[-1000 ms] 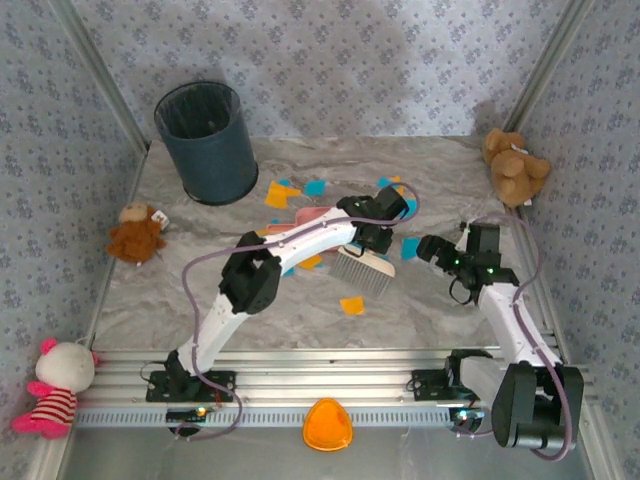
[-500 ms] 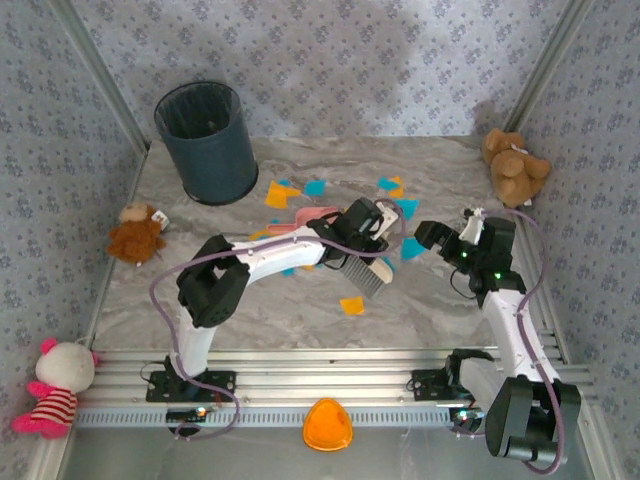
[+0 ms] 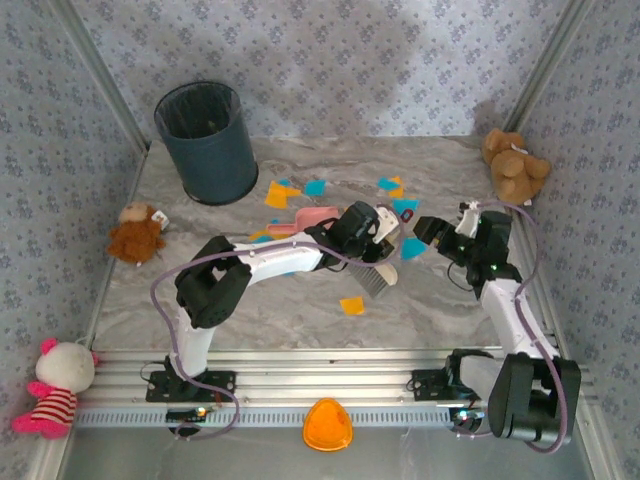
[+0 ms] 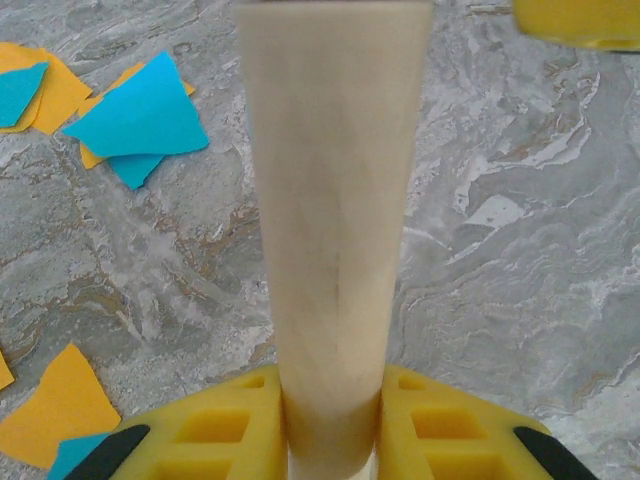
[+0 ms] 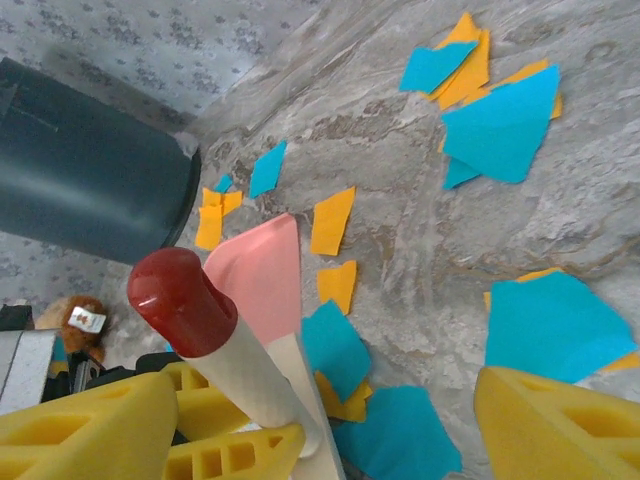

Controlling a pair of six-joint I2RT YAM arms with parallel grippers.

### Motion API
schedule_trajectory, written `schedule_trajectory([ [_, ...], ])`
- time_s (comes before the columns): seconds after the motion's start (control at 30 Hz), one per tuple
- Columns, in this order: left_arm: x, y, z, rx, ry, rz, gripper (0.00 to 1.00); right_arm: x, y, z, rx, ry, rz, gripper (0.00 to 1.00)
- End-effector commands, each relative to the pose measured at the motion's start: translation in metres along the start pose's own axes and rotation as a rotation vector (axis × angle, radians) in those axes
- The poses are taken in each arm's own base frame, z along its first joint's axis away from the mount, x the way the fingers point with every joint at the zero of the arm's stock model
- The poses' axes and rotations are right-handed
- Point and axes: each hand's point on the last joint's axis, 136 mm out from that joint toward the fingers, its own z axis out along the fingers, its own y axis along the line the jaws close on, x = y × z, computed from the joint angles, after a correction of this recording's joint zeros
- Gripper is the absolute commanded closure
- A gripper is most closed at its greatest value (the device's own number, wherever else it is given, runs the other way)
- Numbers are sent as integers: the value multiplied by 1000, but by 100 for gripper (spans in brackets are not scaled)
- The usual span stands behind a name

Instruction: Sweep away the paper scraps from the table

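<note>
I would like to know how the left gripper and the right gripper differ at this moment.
The left gripper is shut on the pale wooden brush handle, while the right gripper stands open, holding nothing. The left gripper sits beside the pink dustpan; the right gripper faces the handle's red tip. Both have yellow fingers.

Edges cut off the brush handle and several paper scraps.

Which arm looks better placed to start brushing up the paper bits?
Left. The left claw is shut on the brush handle, with paper scraps close by on the table; the right claw stands open, not gripping anything.
</note>
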Motion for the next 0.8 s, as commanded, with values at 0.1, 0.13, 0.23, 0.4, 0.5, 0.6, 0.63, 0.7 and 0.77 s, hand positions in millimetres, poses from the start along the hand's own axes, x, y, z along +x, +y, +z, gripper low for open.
schedule_trajectory([
  [0.1,-29,-6,-17,30,-91,27,77,-15,35,9,-108,-3,-72,21],
  [0.13,-29,-7,-16,34,-90,28,77,-15,35,11,-103,-3,-76,20],
  [0.23,-29,-8,-16,39,-89,24,77,-14,34,17,-97,14,-69,22],
  [0.4,-28,-9,-16,46,-88,30,77,-13,34,26,-109,31,-62,29],
  [0.5,-27,-9,-16,49,-87,32,77,-13,37,28,-129,39,-64,31],
  [0.6,-27,-10,-16,49,-89,33,77,-12,36,29,-130,40,-60,34],
  [0.63,-27,-10,-16,52,-89,34,77,-12,35,30,-130,42,-57,36],
  [0.7,-27,-11,-16,57,-94,37,77,-11,35,31,-138,50,-52,40],
  [0.77,-26,-12,-16,62,-96,41,77,-9,34,33,-146,64,-45,42],
])
